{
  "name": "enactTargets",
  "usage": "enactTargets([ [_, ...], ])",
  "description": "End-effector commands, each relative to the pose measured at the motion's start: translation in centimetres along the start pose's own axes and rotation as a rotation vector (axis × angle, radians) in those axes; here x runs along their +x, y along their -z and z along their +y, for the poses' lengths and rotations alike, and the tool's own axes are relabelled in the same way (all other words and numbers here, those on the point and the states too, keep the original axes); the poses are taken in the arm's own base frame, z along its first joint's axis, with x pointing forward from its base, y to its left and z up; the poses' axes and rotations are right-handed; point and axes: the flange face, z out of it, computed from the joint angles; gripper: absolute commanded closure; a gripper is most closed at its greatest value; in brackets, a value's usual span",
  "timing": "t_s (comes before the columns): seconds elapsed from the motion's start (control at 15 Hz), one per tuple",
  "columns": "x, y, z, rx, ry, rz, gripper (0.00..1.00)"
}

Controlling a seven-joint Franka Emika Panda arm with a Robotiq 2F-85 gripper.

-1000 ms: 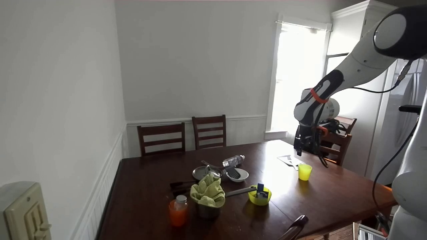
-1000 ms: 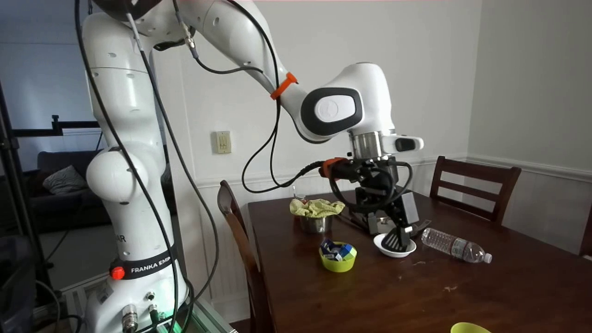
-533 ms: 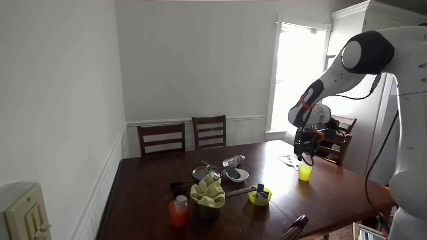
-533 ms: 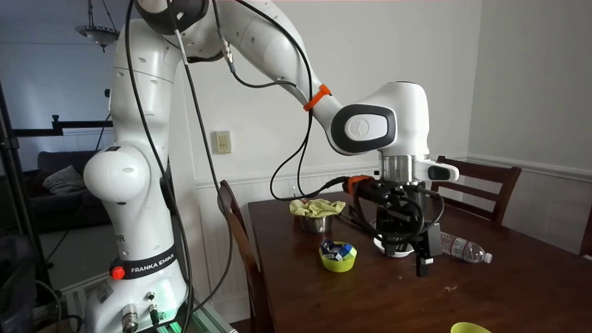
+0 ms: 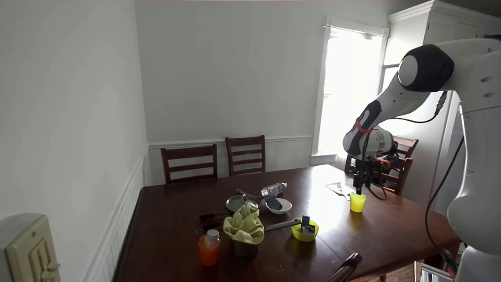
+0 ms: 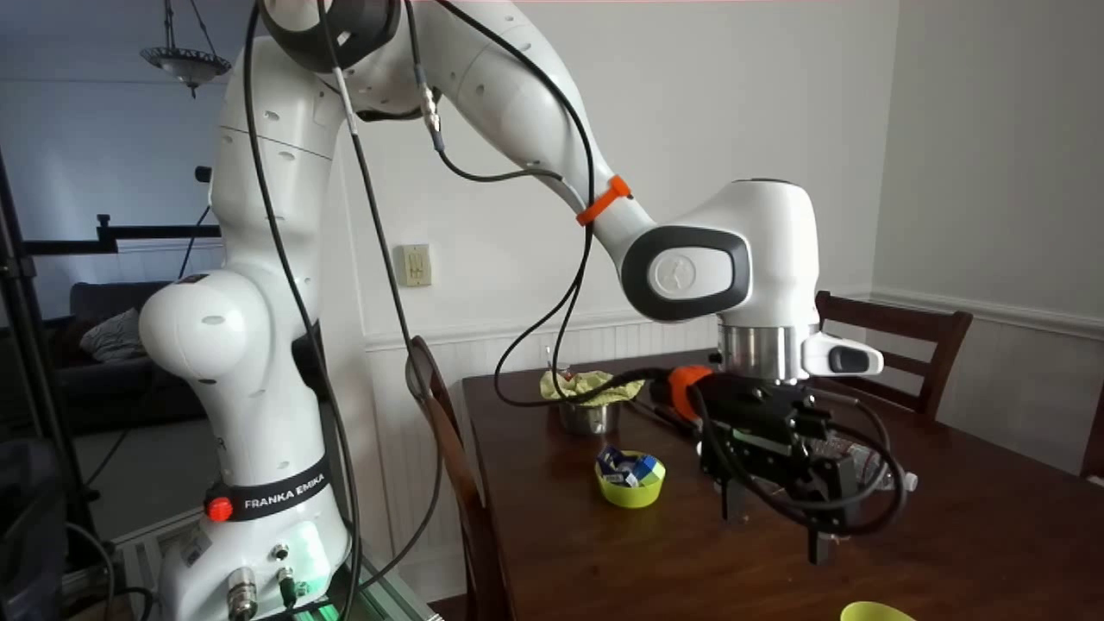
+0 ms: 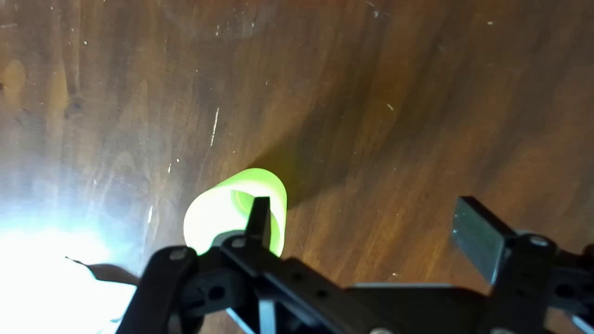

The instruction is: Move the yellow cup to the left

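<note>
The yellow cup (image 5: 357,203) stands upright on the dark table, at the right in an exterior view. Only its top edge shows at the bottom edge of an exterior view (image 6: 873,612). In the wrist view the cup (image 7: 218,204) is left of centre, with its mouth partly hidden by the left finger. My gripper is open with nothing between its fingers, as the wrist view (image 7: 364,206) shows. It hangs above the table close to the cup in both exterior views (image 5: 358,191) (image 6: 774,528). The left finger does not touch the cup.
A yellow-green bowl (image 5: 304,236) with small packets stands nearby. Beyond are a pot with a pale-green cloth (image 5: 244,225), an orange cup (image 5: 208,252), a white dish (image 5: 278,209) with a spatula, and a plastic bottle (image 5: 274,189). White papers (image 5: 339,189) lie behind the cup.
My gripper has moved down and, in an exterior view, to the right, coming closer to the yellow cup. The cup and the other things on the table have not moved.
</note>
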Motion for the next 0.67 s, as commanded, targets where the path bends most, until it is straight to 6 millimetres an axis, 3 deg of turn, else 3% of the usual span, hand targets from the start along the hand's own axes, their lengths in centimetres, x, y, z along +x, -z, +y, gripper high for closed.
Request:
enactTargets([
  [0.0,0.2,-3.7,3.8,0.085,0.122,0.054,0.0],
  [0.33,1.0,-6.6,8.5,0.126,0.133,0.065,0.0],
  [0.6,3.2,-7.7,8.7,0.128,0.121,0.061,0.0],
])
